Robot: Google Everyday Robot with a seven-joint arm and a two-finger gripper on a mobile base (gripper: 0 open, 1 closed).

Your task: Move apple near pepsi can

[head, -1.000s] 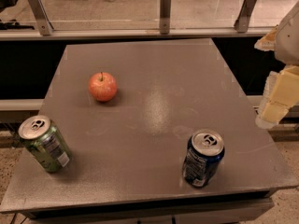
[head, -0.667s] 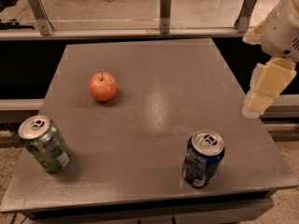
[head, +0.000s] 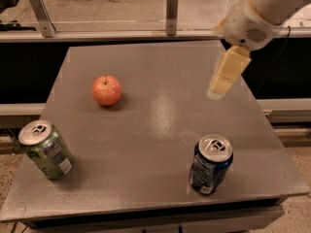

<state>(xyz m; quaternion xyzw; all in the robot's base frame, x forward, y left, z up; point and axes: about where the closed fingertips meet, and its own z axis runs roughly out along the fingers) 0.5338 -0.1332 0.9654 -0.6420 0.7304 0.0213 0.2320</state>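
pepsi can: stood near the front edge of the table.
apple: lay behind-left of the pepsi can, well apart, untouched.
gripper: hung behind the pepsi can, above the table; it was open.
step: probably the reach; next it needed to travel left and down to the apple.
room: bare surface lay left of the pepsi can.

Grey table w/ metal rail behind, speckled floor at btm corners; gripper hangs over table's right side.
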